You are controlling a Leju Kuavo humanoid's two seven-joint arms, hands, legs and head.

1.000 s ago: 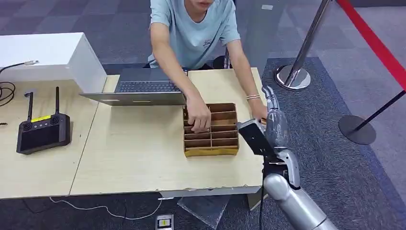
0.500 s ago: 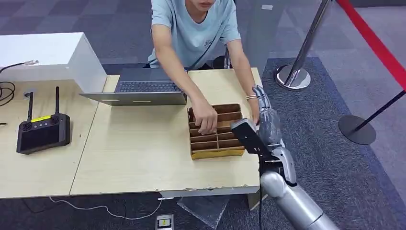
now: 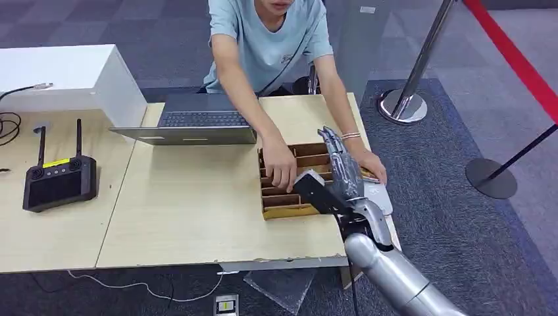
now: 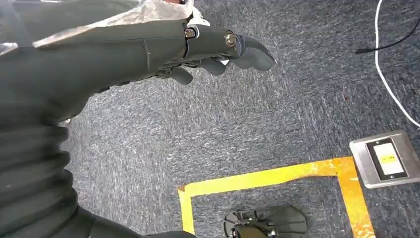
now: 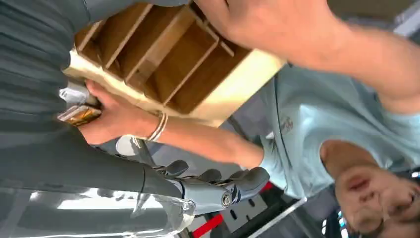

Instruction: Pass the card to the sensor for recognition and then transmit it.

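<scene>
My right hand [image 3: 339, 164] hangs above the right side of a brown cardboard divider box [image 3: 286, 212] on the table, its fingers stretched out and holding nothing. In the right wrist view its fingers [image 5: 218, 186] are spread, with the box [image 5: 183, 74] beyond them. A person leans over the table with one hand [image 3: 281, 168] in the box. The person's other hand [image 3: 370, 163] lies at the box's right side on a small flat brownish thing [image 5: 79, 115], perhaps the card. A white-grey flat device [image 3: 381, 197] sits at the table's right edge. My left hand [image 4: 198, 44] hangs over the carpet, holding nothing.
A laptop [image 3: 197, 122] lies open at the back of the table [image 3: 191, 217]. A black remote controller [image 3: 58, 181] rests on the left table, with a white box [image 3: 66, 76] behind it. A stanchion base [image 3: 403, 105] stands on the carpet to the right.
My right hand has swung left, from beside the table's right edge to over the box. The person slid the box a little right and moved one hand to its right side.
</scene>
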